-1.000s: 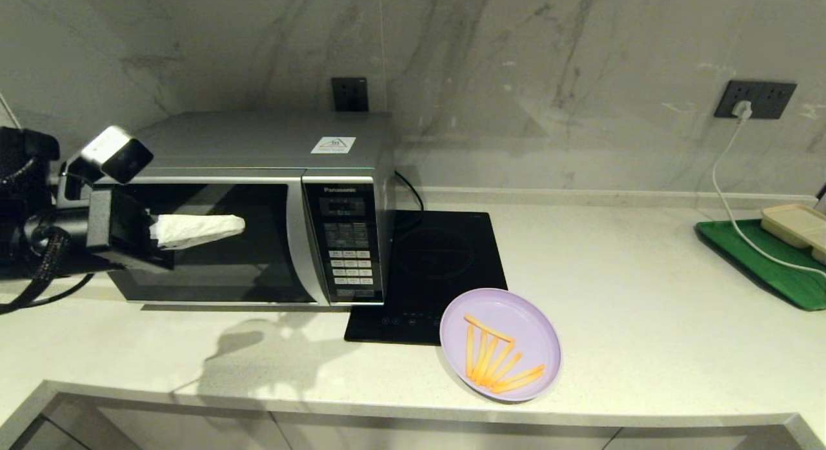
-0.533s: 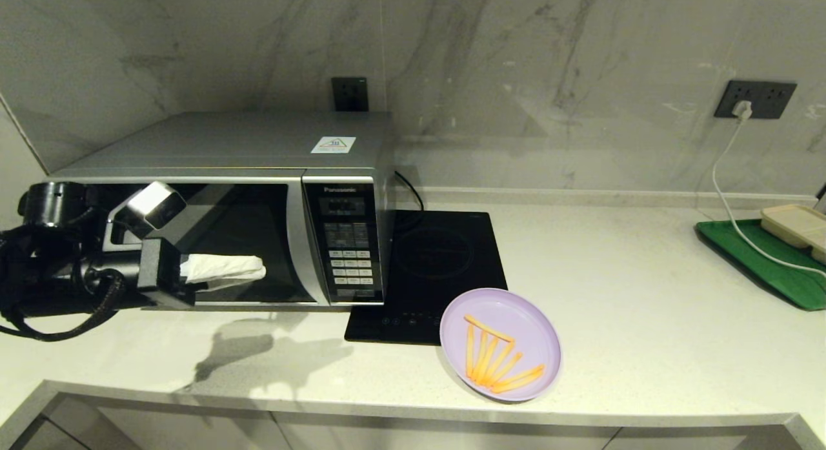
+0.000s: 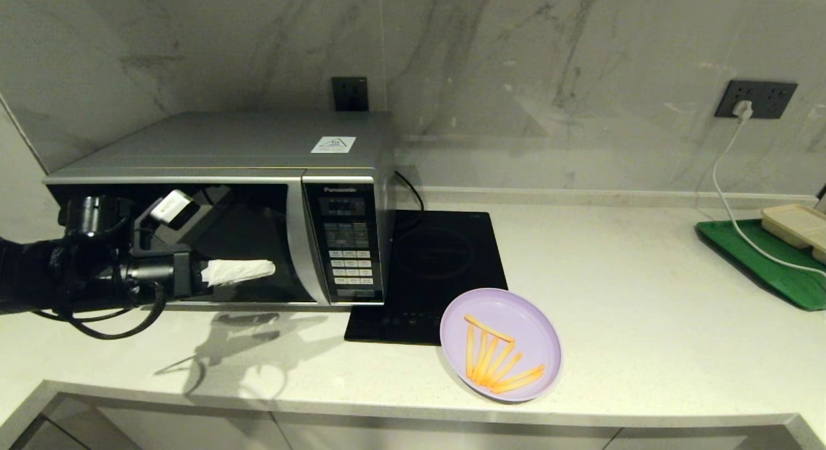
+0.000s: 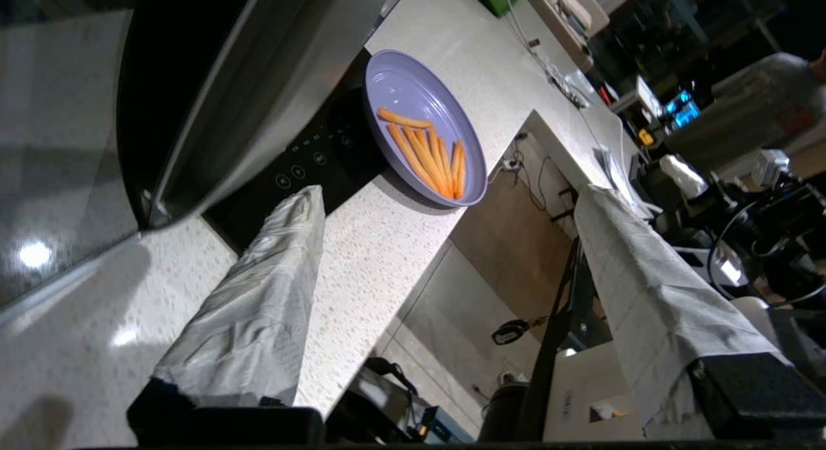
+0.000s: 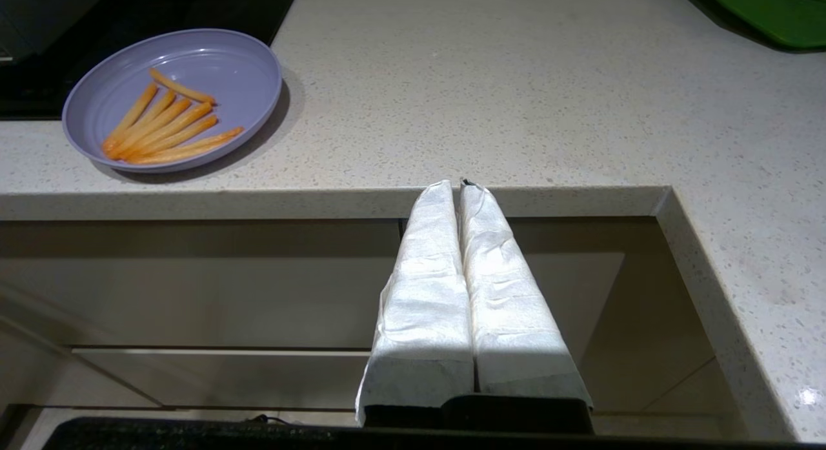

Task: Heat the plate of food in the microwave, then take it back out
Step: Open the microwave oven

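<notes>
The microwave (image 3: 258, 198) stands at the left of the counter with its dark glass door closed. My left gripper (image 3: 268, 270) hovers in front of the door's lower part and points right toward the keypad. It is open and holds nothing; in the left wrist view its white-wrapped fingers (image 4: 284, 256) stand wide apart. The lilac plate (image 3: 516, 308) of orange fries (image 3: 497, 359) rests near the counter's front edge, partly on the cooktop's corner, to the right of the gripper; it also shows as plate (image 4: 400, 88) and plate (image 5: 213, 62). My right gripper (image 5: 459, 185) is shut and empty, low in front of the counter edge.
A flat black induction cooktop (image 3: 439, 263) lies right of the microwave. At the far right a green tray (image 3: 755, 256) holds a beige container (image 3: 797, 224). A white cable (image 3: 729, 198) runs from the wall socket to it. The counter's front edge (image 5: 322, 201) is close to the plate.
My left gripper has dropped from the middle of the door to its lower part and moved right. Its fingers have gone from shut to wide open. The plate has not moved.
</notes>
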You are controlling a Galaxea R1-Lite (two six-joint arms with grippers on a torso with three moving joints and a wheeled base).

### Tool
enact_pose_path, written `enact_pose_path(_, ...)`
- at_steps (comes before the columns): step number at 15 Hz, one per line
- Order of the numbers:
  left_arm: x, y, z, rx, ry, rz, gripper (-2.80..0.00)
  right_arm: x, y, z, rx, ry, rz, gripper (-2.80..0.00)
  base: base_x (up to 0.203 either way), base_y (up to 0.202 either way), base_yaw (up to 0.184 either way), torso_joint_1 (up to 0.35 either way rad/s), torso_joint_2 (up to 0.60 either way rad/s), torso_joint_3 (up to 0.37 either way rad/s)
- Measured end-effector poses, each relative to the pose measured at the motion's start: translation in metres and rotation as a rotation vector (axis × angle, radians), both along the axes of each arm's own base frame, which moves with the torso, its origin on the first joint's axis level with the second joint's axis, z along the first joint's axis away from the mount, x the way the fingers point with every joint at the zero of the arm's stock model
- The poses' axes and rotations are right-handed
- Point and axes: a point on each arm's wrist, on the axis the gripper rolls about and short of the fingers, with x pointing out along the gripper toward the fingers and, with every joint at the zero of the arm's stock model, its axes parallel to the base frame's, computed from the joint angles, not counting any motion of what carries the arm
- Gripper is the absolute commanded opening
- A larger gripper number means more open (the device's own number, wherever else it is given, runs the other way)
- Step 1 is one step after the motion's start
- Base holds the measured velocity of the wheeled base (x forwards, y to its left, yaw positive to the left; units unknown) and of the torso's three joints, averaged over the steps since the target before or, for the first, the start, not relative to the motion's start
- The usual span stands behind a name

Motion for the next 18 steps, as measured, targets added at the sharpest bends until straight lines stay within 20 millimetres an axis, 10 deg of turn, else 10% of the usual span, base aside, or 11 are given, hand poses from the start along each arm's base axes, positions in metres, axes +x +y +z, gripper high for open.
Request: enact_pose_path(18, 0.035, -0.018, -0.021, 0.025, -0.091, -0.078, 0.0, 0.0, 0.0, 0.0, 0.0, 0.0, -0.001, -2.8, 0.0, 0.0, 0.0, 0.0, 0.0, 0.0)
